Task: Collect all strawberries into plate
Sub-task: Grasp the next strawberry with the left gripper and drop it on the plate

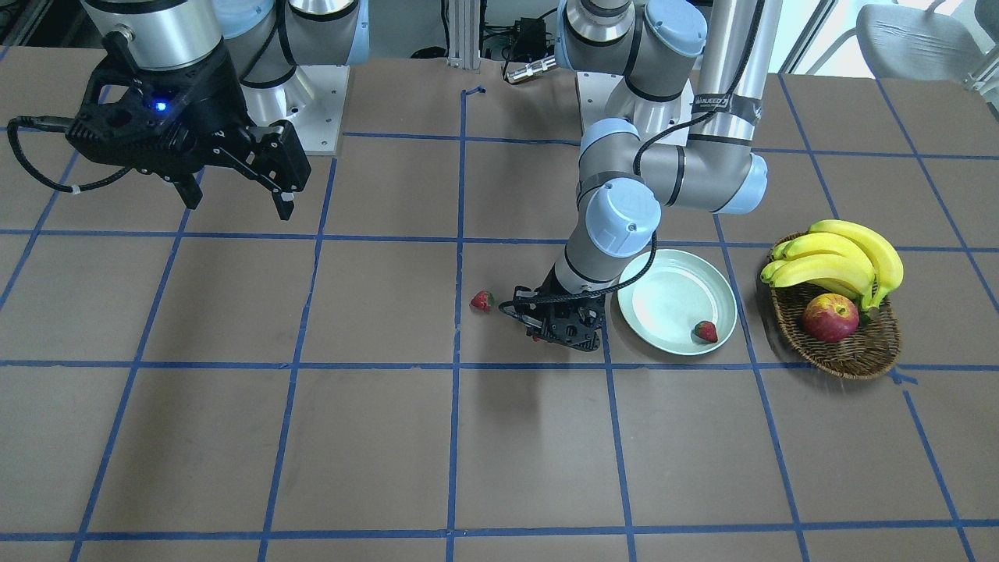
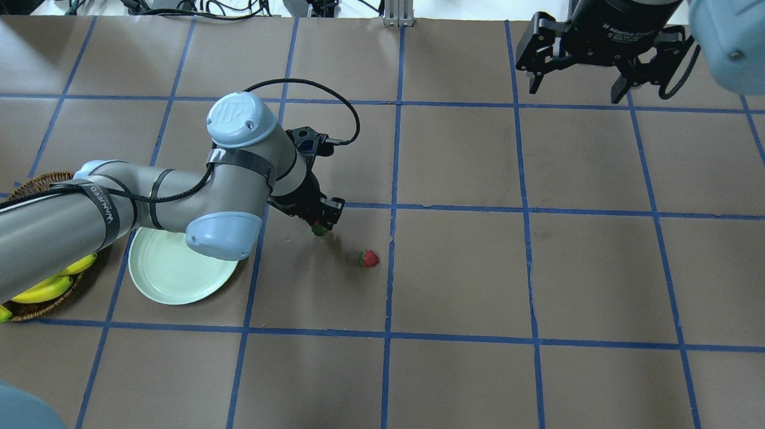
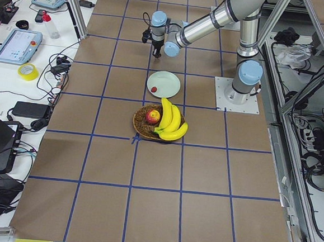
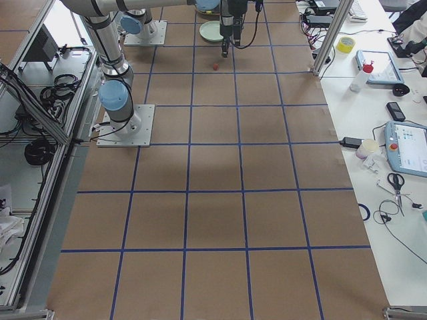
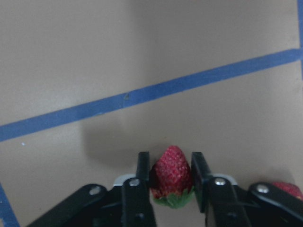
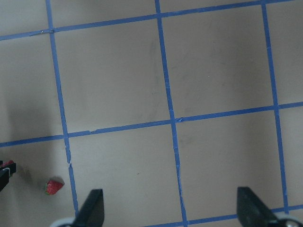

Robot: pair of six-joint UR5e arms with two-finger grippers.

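Strawberries number three. One strawberry (image 1: 706, 332) lies inside the plate (image 1: 671, 300), close to its rim. A second strawberry (image 5: 171, 174) sits pinched between the two fingers of the left gripper (image 5: 170, 163), which are closed snugly on its sides, leafy cap toward the wrist and red tip pointing outward. The third strawberry (image 1: 482, 300) lies loose on the table (image 1: 234, 437), near that gripper on the side away from the plate and just beside a blue tape line (image 1: 459, 257).

One plate is present, pale green and round. One wicker basket (image 1: 843, 355) holds one bunch of bananas (image 1: 839, 261) and one apple (image 1: 830, 318).

The left gripper is low over the table, just beside the plate's rim; whether the held strawberry touches the surface cannot be told. The basket stands near the plate on its far side from the gripper, apart from it. The right gripper (image 1: 238, 204) hangs raised above the table with its fingers spread wide and nothing between them, well apart from the plate, the basket and all three fruits. Several brown grid squares lie between it and the loose strawberry.

Brown paper covers the table, marked into large squares by blue tape. Metal framing borders the table, and white side benches (image 3: 21, 59) carry tablets, cables and a roll of yellow tape.
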